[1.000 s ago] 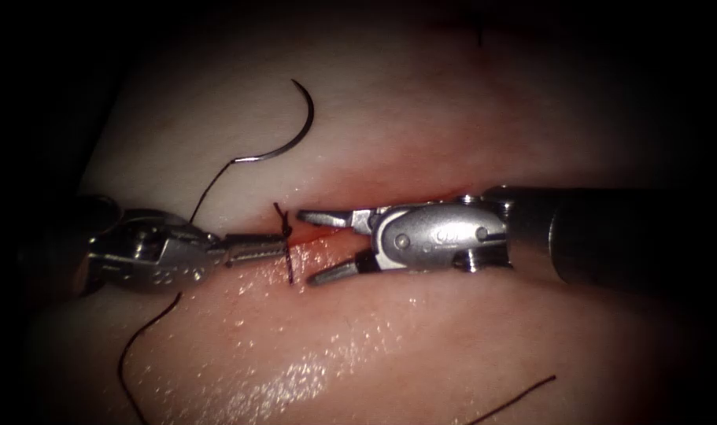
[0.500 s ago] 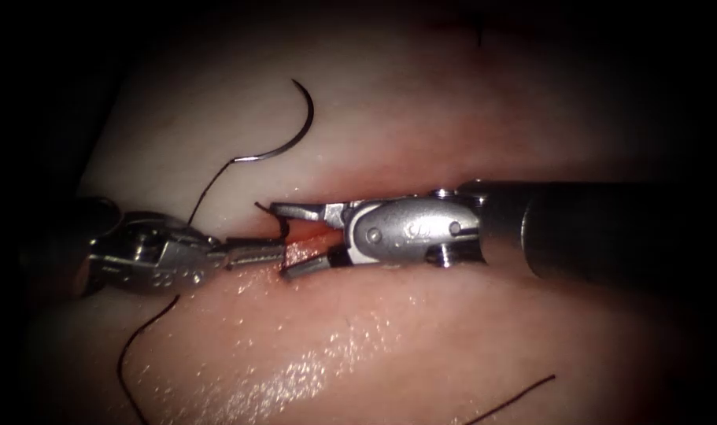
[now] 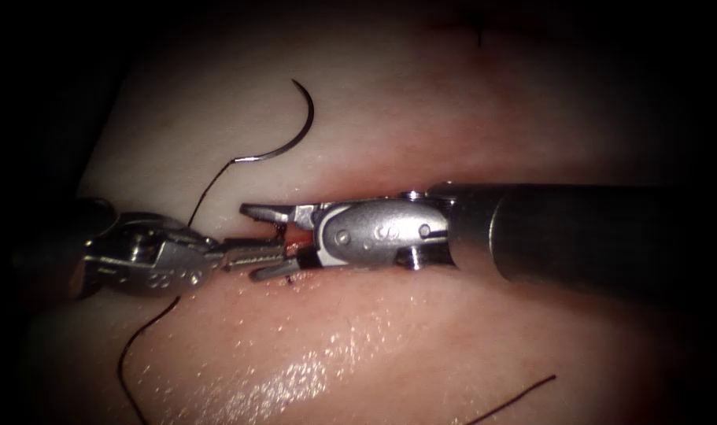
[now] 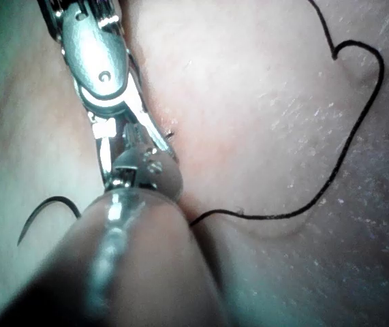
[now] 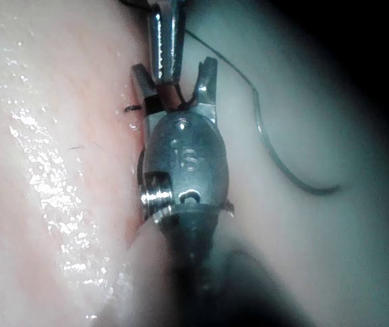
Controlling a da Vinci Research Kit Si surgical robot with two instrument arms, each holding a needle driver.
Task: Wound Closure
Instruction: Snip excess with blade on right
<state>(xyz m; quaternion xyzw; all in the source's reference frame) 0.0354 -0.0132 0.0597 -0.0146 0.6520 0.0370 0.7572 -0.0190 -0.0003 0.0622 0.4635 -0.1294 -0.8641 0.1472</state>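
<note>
The knot at the cut (image 3: pixel 291 236) is hidden between the right tool (image 3: pixel 267 242)'s jaws; the thread (image 3: pixel 134 354) is cut off by the lower edge.

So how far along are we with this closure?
Done: the needle lies free on the tissue above the cut, not in it, with thread trailing to the stitch site. In hand: the left end effector is shut on the thread there; the right end effector, jaws open, holds nothing and straddles the left's tip. Left: probably trimming the long thread; the cut still gapes rightward.
</note>
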